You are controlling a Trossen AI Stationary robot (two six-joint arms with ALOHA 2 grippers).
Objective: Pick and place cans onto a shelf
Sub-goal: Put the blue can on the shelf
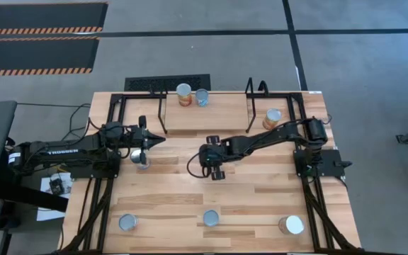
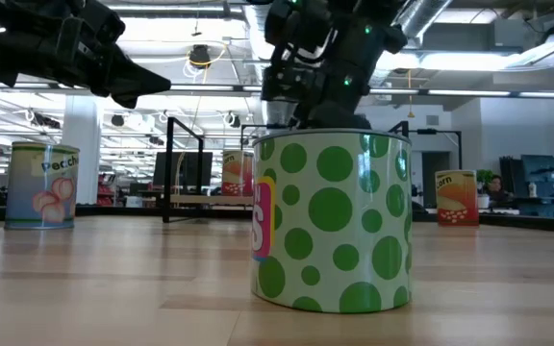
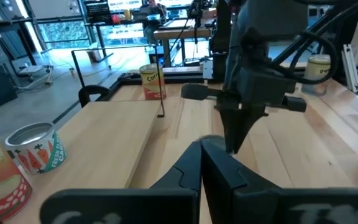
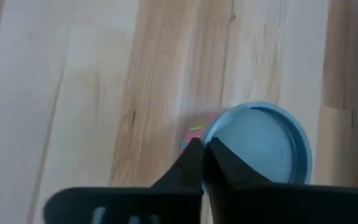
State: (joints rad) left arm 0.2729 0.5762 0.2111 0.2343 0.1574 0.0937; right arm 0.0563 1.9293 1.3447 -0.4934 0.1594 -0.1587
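Note:
My right gripper (image 1: 217, 170) hangs over the middle of the table, shut and pointing down. In its wrist view its fingertips (image 4: 202, 152) stand above the table beside the silvery top of a can (image 4: 257, 144), gripping its rim. The green-dotted can (image 2: 333, 221) stands upright near the table's near edge (image 1: 211, 217). My left gripper (image 1: 160, 139) is shut and empty, pointing toward the table's right, above a peach-labelled can (image 1: 141, 158). The shelf (image 1: 207, 113), with black side loops and a light board, stands at the far middle. It carries two cans (image 1: 183, 93) (image 1: 202, 97).
A corn can (image 1: 272, 117) stands to the right of the shelf. Two more cans (image 1: 127, 223) (image 1: 291, 225) stand along the near edge, at the left and right. The black table frame (image 1: 310, 184) runs down both sides. Bare wood lies between the arms and the near row.

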